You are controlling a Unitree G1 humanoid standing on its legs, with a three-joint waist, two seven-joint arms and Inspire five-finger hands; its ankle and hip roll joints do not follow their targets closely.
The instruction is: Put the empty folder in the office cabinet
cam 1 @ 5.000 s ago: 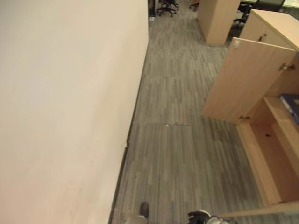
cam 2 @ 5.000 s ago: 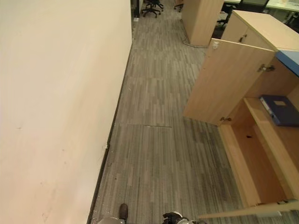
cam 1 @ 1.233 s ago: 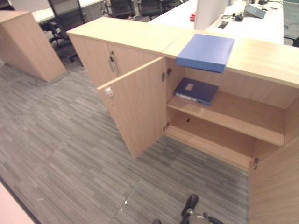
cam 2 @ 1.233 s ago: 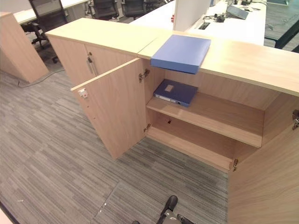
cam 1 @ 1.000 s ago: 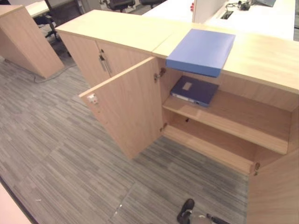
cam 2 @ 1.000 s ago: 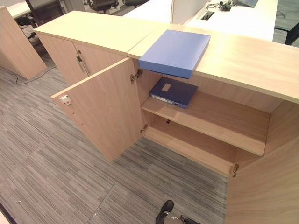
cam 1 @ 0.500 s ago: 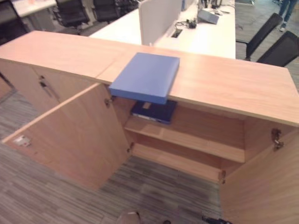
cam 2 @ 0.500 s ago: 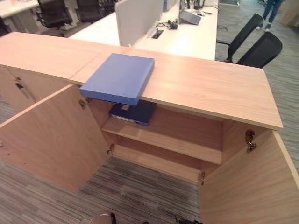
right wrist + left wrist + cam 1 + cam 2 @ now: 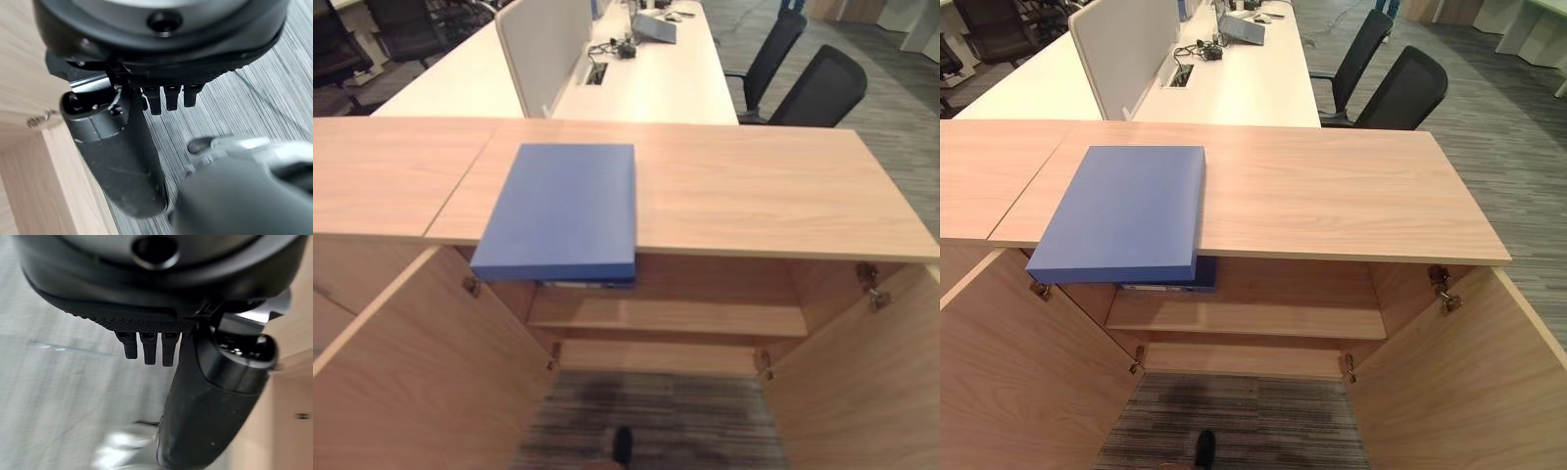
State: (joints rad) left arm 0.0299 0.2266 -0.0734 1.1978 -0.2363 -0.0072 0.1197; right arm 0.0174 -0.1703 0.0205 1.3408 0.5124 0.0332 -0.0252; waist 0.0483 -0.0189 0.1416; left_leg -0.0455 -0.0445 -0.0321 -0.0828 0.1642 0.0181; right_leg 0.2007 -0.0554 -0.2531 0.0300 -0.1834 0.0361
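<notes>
Blue folder (image 9: 1124, 212) lies flat on the wooden top (image 9: 1332, 196) of the office cabinet (image 9: 1263, 294), toward its left side, with its near edge jutting out past the top's front edge — not inside the cabinet. Both cabinet doors stand open: left door (image 9: 1009, 382) and right door (image 9: 1469, 382) swing out toward the camera. Inside, a shelf (image 9: 1263, 318) runs across the cabinet; a second darker blue folder (image 9: 1170, 279) lies on the shelf at its left end, mostly hidden under the overhanging folder above. Grey striped carpet (image 9: 1244, 421) shows between the doors.

Behind the cabinet a white desk (image 9: 1234, 83) carries a pale divider panel (image 9: 1121, 44) and some small items at its far end, too small to tell. Two black office chairs (image 9: 1400, 88) stand just right of the desk.

Left hand (image 9: 195, 396) hangs over the carpet beside a wooden door edge — fingers straight and relaxed, holding nothing. Right hand (image 9: 122, 152) likewise hangs by a wooden panel over carpet, fingers straight, nothing in it.
</notes>
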